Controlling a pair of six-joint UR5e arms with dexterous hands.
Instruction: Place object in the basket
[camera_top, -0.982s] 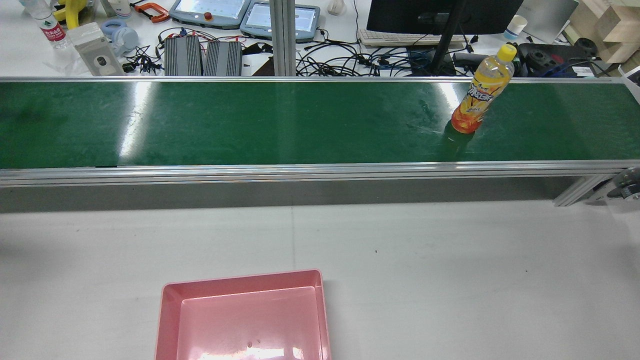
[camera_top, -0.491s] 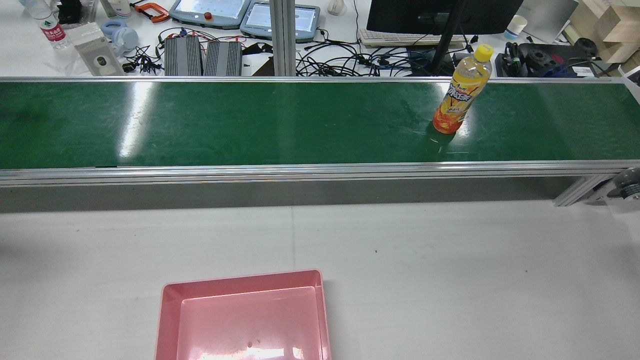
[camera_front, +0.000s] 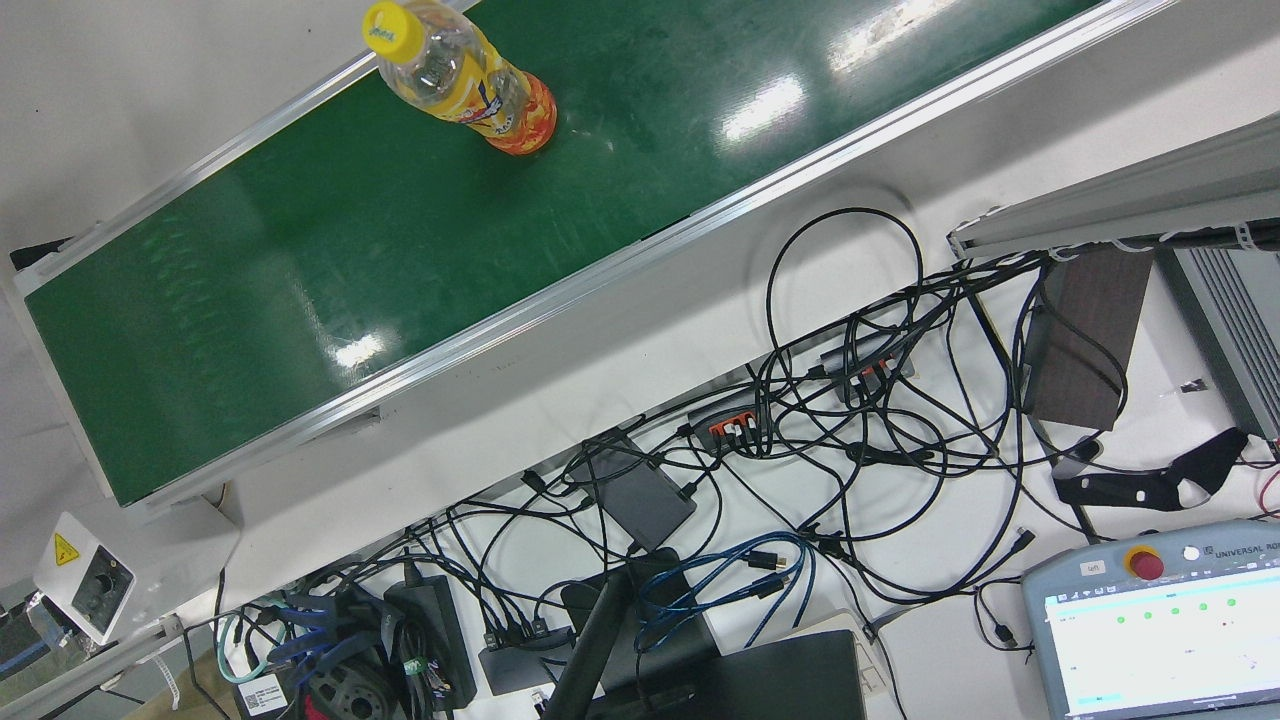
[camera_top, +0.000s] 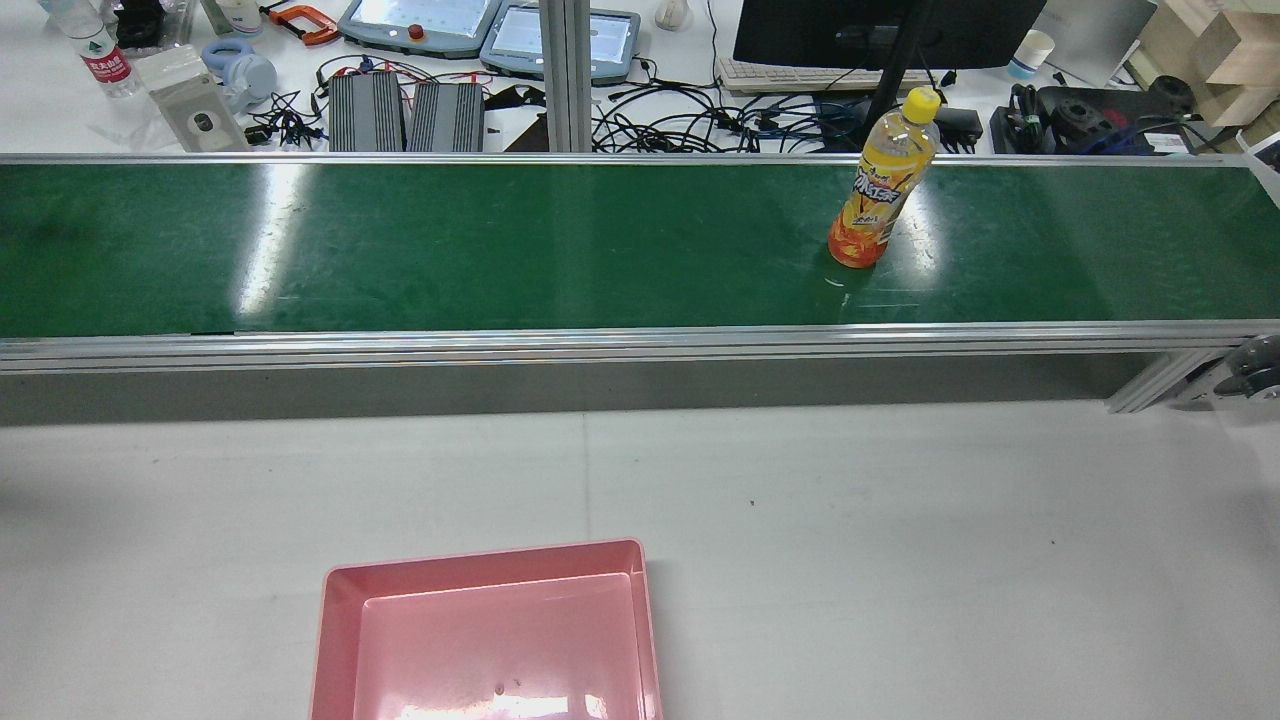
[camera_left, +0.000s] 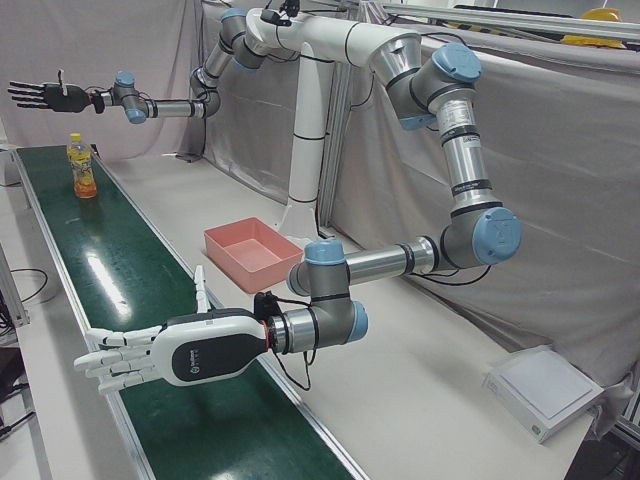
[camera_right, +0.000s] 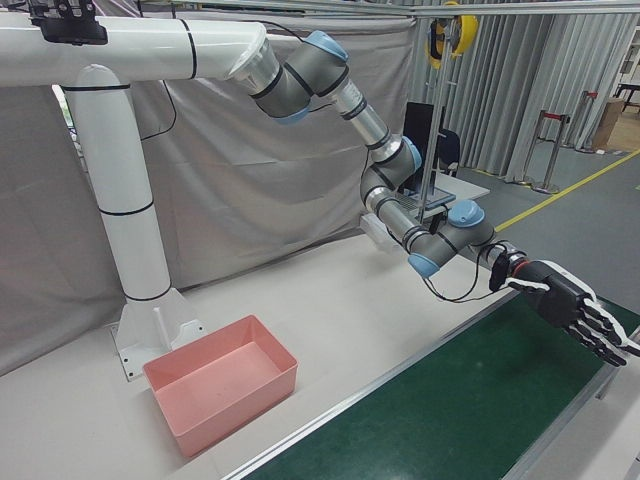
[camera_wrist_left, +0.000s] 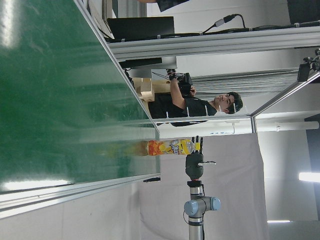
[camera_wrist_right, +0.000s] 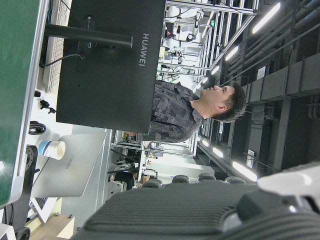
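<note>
Plainly, nothing is being held yet. The bottle is standing upright on the belt, toward the robot's right end and about midway between the rails. Its yellow cap is up and its orange base is flat on the green surface, a pose that is leaving the narrow body free for a side grasp.

The right hand is hovering above the far end of the belt, beyond the bottle and well apart from it. Its fingers are spread wide and are gripping nothing. The left hand is hanging low over the opposite end of the belt with its fingers stretched flat and apart, also carrying nothing. Seen from the other front corner, that same left hand is showing its dark palm, fully open.

The basket is sitting on the white table on the robot's side of the belt, left of centre. It is well apart from the bottle and has nothing in it. That spot is probably putting it within reach of either arm once something is picked.

Both hands are likely waiting open at the belt's two ends, so that whichever one the bottle comes close to can close around its body. The grasp itself is not yet beginning.
</note>
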